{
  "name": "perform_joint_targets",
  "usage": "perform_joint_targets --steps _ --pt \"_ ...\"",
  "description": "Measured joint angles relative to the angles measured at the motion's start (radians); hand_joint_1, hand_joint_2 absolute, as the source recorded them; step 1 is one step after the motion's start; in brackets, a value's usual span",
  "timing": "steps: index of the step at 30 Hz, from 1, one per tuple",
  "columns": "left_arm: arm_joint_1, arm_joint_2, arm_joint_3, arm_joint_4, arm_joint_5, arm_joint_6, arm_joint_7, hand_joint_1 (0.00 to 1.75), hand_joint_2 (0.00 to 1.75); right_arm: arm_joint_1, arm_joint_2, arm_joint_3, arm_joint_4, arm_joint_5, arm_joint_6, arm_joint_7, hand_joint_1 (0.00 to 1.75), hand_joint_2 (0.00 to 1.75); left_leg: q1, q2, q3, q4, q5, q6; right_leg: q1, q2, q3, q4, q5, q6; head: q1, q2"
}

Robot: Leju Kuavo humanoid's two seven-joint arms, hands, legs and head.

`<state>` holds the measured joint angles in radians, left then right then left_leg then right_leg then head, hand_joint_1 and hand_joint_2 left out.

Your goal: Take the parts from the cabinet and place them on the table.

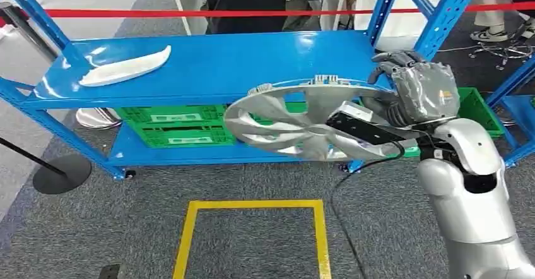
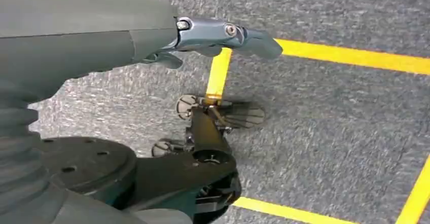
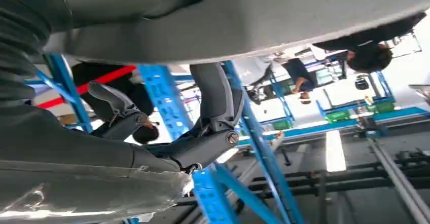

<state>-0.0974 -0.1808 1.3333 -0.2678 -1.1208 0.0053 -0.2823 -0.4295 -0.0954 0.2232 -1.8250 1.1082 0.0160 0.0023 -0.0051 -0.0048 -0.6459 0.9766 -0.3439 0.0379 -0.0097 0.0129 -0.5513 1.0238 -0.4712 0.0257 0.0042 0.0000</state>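
The blue metal shelving cabinet still carries a white curved plastic panel. The round silver plastic wheel cover hangs clear, gripped at its rim by the right hand. The left hand hangs apparently empty, fingers loosely extended.

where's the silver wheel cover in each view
Head view: the silver wheel cover sits centre-right, off the blue shelf, gripped at its rim by the right hand.
Left wrist view: not in it; the left hand hangs over grey carpet with yellow tape.
Right wrist view: the cover's grey surface spans the top, above the fingers.
Shared landmark: the rack's blue uprights, in head and right wrist views.
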Motion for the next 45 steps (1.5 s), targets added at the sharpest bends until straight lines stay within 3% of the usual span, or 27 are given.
perform_joint_targets --steps 1,2,3,5,10,19,25,33,39,45 --pt "0.000 0.000 0.000 0.000 0.000 0.000 0.000 0.00 1.75 0.000 0.000 0.000 0.000 0.000 0.000 0.000 1.75 1.75 0.000 0.000 -0.003 -0.002 0.005 0.003 0.002 0.000 -0.005 0.000 0.004 -0.003 0.000 0.000" --pt "0.000 0.000 0.000 0.000 -0.001 0.000 0.000 0.00 1.75 0.001 0.000 0.000 0.000 0.000 0.000 0.000 1.75 1.75 0.001 0.000 -0.004 -0.006 0.013 -0.006 0.004 0.000 -0.008 0.000 0.007 -0.008 0.000 0.000" --pt "0.000 0.000 -0.001 0.000 -0.002 0.000 0.000 0.00 1.75 0.001 0.000 -0.001 0.000 0.000 0.000 0.000 1.75 1.75 0.002 0.000 -0.005 -0.010 0.023 -0.023 0.005 0.000 -0.012 0.001 0.009 -0.007 0.001 0.000" --pt "0.000 0.000 -0.001 0.000 -0.002 0.001 0.000 0.00 1.75 0.001 0.000 -0.002 0.000 0.000 0.000 0.000 1.75 1.75 0.004 0.000 -0.007 -0.019 0.031 -0.047 0.005 0.000 -0.019 0.002 0.014 -0.011 0.000 0.000" --pt "0.001 -0.001 -0.002 0.000 -0.010 0.001 -0.009 0.00 1.75 0.007 0.000 -0.011 -0.007 0.005 -0.005 0.000 1.75 1.75 0.006 0.000 -0.014 -0.023 0.037 -0.066 0.006 -0.001 -0.028 0.003 0.018 -0.012 0.001 0.000" --pt "0.001 0.000 -0.005 0.000 -0.013 0.001 -0.009 0.00 1.75 0.012 0.000 -0.013 -0.032 0.006 -0.026 -0.006 1.75 1.75 0.004 0.000 -0.026 -0.022 0.040 -0.065 0.002 -0.002 -0.038 0.003 0.024 -0.004 0.001 0.000" --pt "0.002 0.000 -0.013 0.000 -0.029 0.001 -0.009 0.00 1.75 0.026 0.019 -0.021 -0.089 0.030 -0.118 -0.027 1.75 1.75 0.003 -0.001 -0.030 -0.020 0.041 -0.063 0.001 -0.002 -0.041 0.003 0.026 -0.001 0.001 0.000" --pt "0.002 0.000 -0.028 0.000 -0.042 0.000 -0.009 0.00 1.75 0.045 0.068 -0.044 -0.200 0.069 -0.178 -0.053 1.75 1.75 0.002 -0.001 -0.030 -0.020 0.042 -0.062 0.001 -0.002 -0.041 0.003 0.027 0.000 0.001 0.000" --pt "0.002 0.000 -0.037 0.000 -0.055 -0.002 -0.009 0.00 1.75 0.064 0.104 -0.054 -0.275 0.095 -0.278 -0.090 1.75 1.75 0.002 -0.001 -0.030 -0.020 0.042 -0.061 0.001 -0.002 -0.042 0.003 0.028 0.000 0.001 0.000" --pt "0.002 0.000 -0.050 0.000 -0.061 -0.002 -0.011 0.00 1.75 0.071 0.121 -0.061 -0.311 0.100 -0.299 -0.099 1.75 1.75 0.002 -0.001 -0.030 -0.020 0.043 -0.061 0.001 -0.002 -0.042 0.003 0.028 0.000 0.001 0.000"
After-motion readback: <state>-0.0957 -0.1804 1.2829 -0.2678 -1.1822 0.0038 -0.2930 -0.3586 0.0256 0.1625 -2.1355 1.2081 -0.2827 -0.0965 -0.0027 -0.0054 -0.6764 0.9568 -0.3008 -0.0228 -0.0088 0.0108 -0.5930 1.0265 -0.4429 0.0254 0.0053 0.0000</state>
